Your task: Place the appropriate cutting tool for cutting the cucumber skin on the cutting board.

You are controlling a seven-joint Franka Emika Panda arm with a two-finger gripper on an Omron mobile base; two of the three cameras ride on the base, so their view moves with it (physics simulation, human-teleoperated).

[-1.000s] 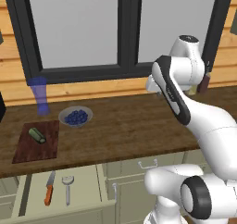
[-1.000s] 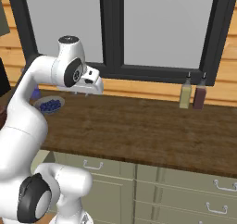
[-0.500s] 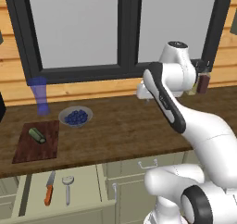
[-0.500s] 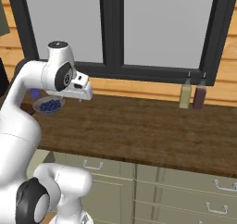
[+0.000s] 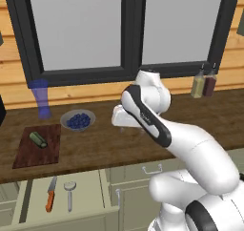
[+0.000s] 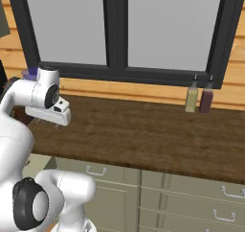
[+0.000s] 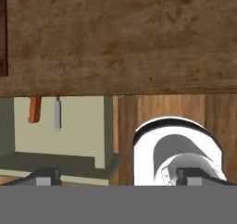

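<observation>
Currently the gripper hangs above the wooden counter, fingers spread, holding nothing. The peeler lies in the open drawer beside the orange-handled knife, well left and below. The cucumber rests on the cutting board.

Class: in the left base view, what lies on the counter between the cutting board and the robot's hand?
In the left base view, a bowl of blueberries sits between the cutting board and the hand.

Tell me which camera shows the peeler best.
The left base view: the whole peeler lies in the open drawer beside the knife. The hand view catches just its grey handle end.
</observation>
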